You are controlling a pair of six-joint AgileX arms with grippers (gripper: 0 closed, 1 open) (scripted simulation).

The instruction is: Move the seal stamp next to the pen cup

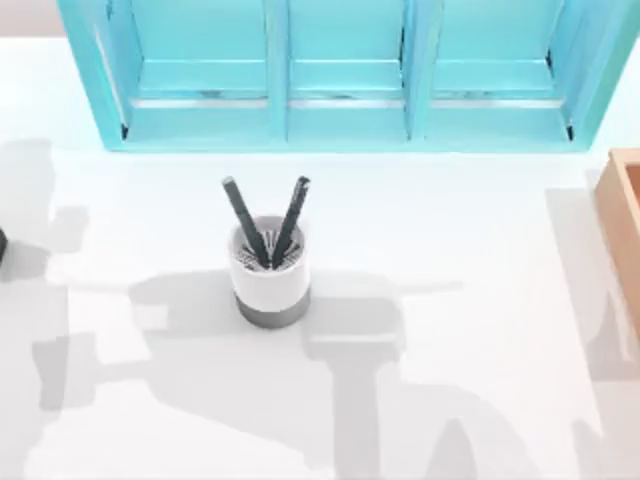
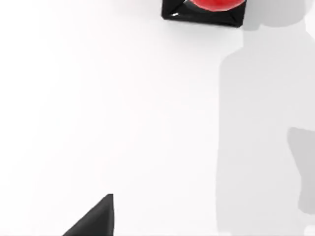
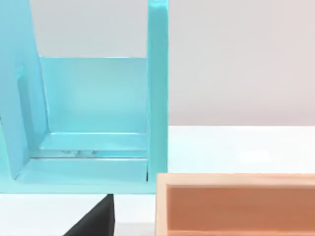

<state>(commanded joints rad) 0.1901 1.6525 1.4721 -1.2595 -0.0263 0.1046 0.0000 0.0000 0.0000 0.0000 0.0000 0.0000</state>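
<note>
Approach step: black-based, red-knobbed seal stamp [image 2: 204,11] at the left wrist view's upper edge, ungrasped. White-and-grey pen cup [image 1: 270,275] mid-frame. Next: descend, grasp. Finger spacing: cannot tell.

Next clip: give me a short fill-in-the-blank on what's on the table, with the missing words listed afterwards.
1. The pen cup holds ____ dark pens.
2. The seal stamp has a black base and a ____ knob.
3. Behind the pen cup stands a ____ shelf unit.
4. The wooden box sits at the table's ____ edge in the top view.

Missing words: two; red; turquoise; right
</note>
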